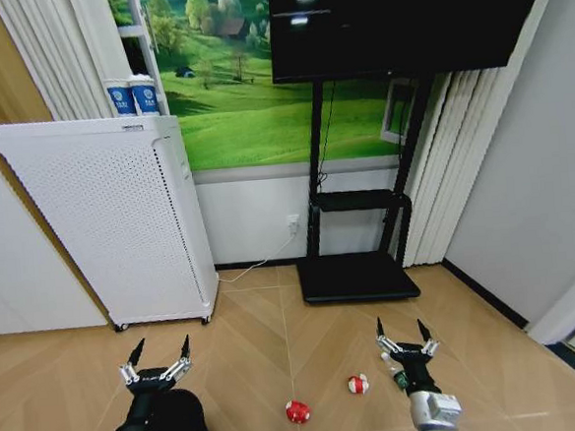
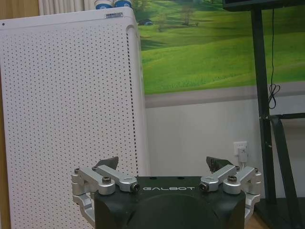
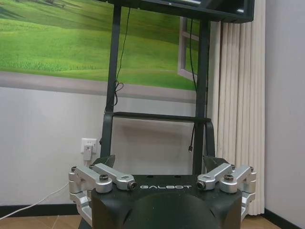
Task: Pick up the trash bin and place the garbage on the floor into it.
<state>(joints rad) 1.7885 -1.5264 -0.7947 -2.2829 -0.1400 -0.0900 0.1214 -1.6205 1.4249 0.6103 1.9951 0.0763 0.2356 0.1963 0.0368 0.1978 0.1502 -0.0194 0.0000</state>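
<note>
Room corner w/ a chevron wood floor [image 1: 275, 325], a white perforated cabinet [image 1: 120, 217] on the robot's left and a TV stand [image 1: 360, 260] to the right of the cabinet, against the meadow mural.

Left gripper [image 1: 159, 361] hovers in front of the cabinet, above the floor, fingers spread wide, holding nothing. The left wrist view shows the same: left gripper [image 2: 164, 164] w/ both fingers apart, cabinet [image 2: 66, 119] straight ahead. Right gripper [image 1: 405, 333] hangs well to the right of the cabinet, in front of the stand, also spread and empty; in its own wrist view the right gripper [image 3: 159, 162] faces the stand [image 3: 157, 119].

Bin [image 1: 184, 425] sits on the floor in front of the cabinet, directly under the left arm, mostly hidden by it. Garbage lies to the right of the bin: red wad [image 1: 297, 411], red-and-white wad [image 1: 358, 384], and a bottle [image 1: 395, 376] partly behind the right gripper.

Step in hand, as I judge it: grab the bin w/ the left arm. To do it well: tilt the wrist down until the rim is in the wrist cam, put one finger inside the rim and one outside, close on the mesh wall, not the air above it. Mesh is light, so a firm pinch should do; lift straight up so it doesn't swing. Keep the right arm parked away from the wads so nothing gets kicked.
</note>
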